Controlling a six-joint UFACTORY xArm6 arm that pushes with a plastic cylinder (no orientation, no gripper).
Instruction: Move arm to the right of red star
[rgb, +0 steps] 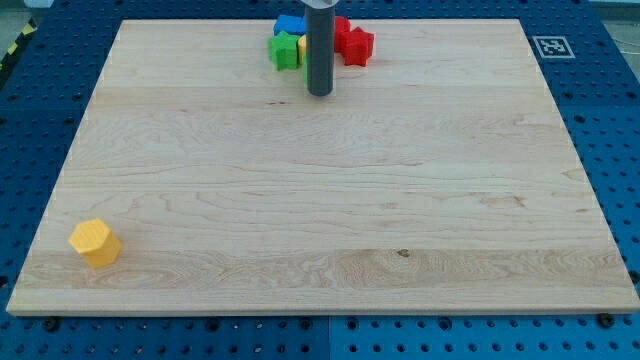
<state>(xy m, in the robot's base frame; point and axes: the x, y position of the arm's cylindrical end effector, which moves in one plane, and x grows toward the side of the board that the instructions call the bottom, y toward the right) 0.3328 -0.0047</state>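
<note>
The red star (357, 46) lies near the view's top, at the right end of a tight cluster of blocks. My dark rod comes down from the top edge, and my tip (320, 94) rests on the board just below the cluster, to the lower left of the red star. The rod hides part of the cluster. A green block (284, 51) and a blue block (290, 24) sit left of the rod, with a sliver of yellow block (302, 48) beside the rod. Another red block (341, 28) shows just right of the rod, above the star.
A yellow hexagonal block (95, 242) sits alone near the board's lower left corner. The wooden board (330, 200) lies on a blue perforated table. A black-and-white marker tag (552, 46) is beside the board's top right corner.
</note>
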